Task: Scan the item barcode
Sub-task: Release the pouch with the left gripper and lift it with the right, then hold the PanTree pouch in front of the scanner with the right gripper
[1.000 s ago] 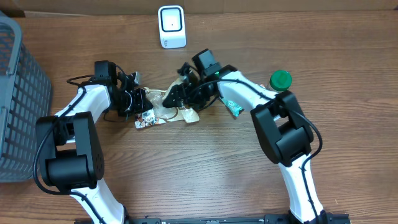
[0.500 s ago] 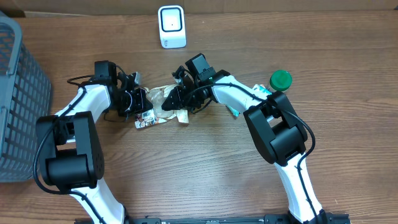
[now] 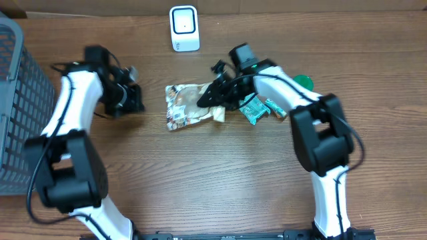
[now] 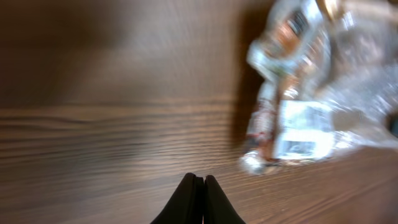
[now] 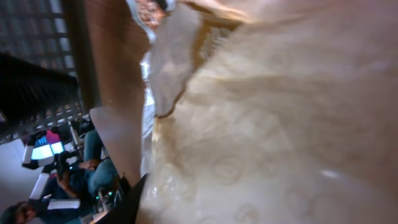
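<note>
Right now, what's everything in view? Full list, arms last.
snack bag: one, tan and silver, table centre
packets: two, green, right of the snack bag, under the right arm
round cap: one, green, further right, partly hidden
scanner: one, white, top centre
basket: one, grey, left edge
table: one, brown wood
left gripper: one, black, shut and empty, left of the snack bag
right gripper: one, black, shut on the snack bag's right end

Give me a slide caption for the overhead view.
Right gripper grips the snack packet on the table near the white scanner; left gripper, shut, sits apart.
</note>
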Motion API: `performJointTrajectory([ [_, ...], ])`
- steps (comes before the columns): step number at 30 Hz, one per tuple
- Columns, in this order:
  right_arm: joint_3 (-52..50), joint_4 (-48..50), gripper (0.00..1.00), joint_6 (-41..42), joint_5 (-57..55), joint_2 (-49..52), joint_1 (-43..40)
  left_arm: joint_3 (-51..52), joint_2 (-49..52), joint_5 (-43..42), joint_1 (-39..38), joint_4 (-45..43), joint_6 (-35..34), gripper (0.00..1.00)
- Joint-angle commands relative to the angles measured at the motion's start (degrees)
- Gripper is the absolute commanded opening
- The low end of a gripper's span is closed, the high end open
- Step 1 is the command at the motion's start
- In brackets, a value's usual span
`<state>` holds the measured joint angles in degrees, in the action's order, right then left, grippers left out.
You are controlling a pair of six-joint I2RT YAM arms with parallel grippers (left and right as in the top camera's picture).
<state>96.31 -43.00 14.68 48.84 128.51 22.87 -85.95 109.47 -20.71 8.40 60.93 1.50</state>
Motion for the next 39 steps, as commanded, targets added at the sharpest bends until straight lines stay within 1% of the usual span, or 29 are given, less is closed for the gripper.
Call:
performJointTrajectory([
  [1, 0.57, -3.3, 0.08, -7.69, 1.46, -12.11, -0.92, -5.03, -6.82, 2.03, 2.29, 1.6, 1.53, 0.08],
  [3, 0.57, -6.05, 0.08, -8.17, 1.46, -16.22, -2.34, -5.05, -8.04, 2.34, 3.06, 1.77, 1.53, 0.11],
  [6, 0.57, -10.25, 0.07, -8.13, 1.81, -22.95, -5.38, -4.85, -8.07, 5.88, 3.48, 3.02, 1.53, 0.13],
  [7, 0.57, -11.21, 0.06, -8.13, 2.29, -24.41, -6.12, -4.81, -7.93, 7.02, 3.48, 3.43, 1.51, 0.16],
  [10, 0.57, -13.6, 0.06, -8.11, 5.29, -28.57, -8.13, -4.74, -7.48, 9.92, 3.48, 3.78, 1.49, 0.27],
  [13, 0.57, -15.13, 0.06, -7.8, 7.21, -32.2, -9.44, -4.68, -7.19, 10.71, 3.48, 3.34, 1.46, 0.49],
  [14, 0.57, -15.41, 0.06, -7.45, 7.21, -33.14, -9.66, -4.68, -7.13, 10.71, 3.48, 3.21, 1.46, 0.63],
  [15, 0.57, -15.56, 0.06, -7.32, 7.41, -34.12, -9.86, -4.68, -7.04, 10.75, 3.48, 3.15, 1.49, 0.9],
  [16, 0.57, -15.65, 0.06, -7.23, 7.43, -35.08, -9.9, -4.68, -7.04, 11.02, 3.48, 3.08, 1.53, 1.0],
  [21, 0.57, -15.96, 0.07, -7.02, 7.41, -38.49, -9.77, -4.68, -7.02, 15.17, 3.5, 3.13, 1.53, 0.99],
  [23, 0.57, -15.89, 0.08, -7.02, 7.34, -38.77, -9.77, -4.68, -7.02, 15.19, 3.5, 3.15, 1.53, 1.0],
  [24, 0.57, -15.69, 0.1, -6.84, 6.21, -38.77, -9.75, -4.68, -7.02, 15.17, 3.5, 3.13, 1.51, 1.0],
  [26, 0.57, -13.49, 0.1, -2.25, 1.25, -38.77, -9.31, -4.68, -7.02, 15.17, 3.48, 3.13, 1.53, 0.99],
  [29, 1.03, -6.71, 0.1, 2.64, -7.5, -38.75, -6.56, -4.68, -7.02, 15.17, 3.48, 3.13, 1.53, 1.0],
  [31, 1.77, -2.19, 0.1, 4.63, -16.9, -38.66, -3.56, -4.68, -7.02, 15.17, 3.48, 3.13, 1.53, 0.99],
  [33, 2.03, 1.79, 0.1, 4.59, -29.97, -38.64, -0.28, -4.68, -7.02, 15.17, 3.48, 3.15, 1.53, 0.99],
  [34, 2.01, 3.91, 0.1, 3.65, -38.53, -38.47, 1.57, -4.68, -7.02, 15.17, 3.48, 3.13, 1.53, 1.0],
  [36, 2.01, 8.57, 0.1, -1.18, -53.79, -37.11, 5.16, -4.68, -7.02, 15.17, 3.48, 3.13, 1.53, 1.0],
  [39, 2.01, 17.25, 0.06, -8.26, -67.65, -33.05, 8.7, -4.68, -7.02, 15.17, 3.48, 3.15, 1.53, 1.0],
])
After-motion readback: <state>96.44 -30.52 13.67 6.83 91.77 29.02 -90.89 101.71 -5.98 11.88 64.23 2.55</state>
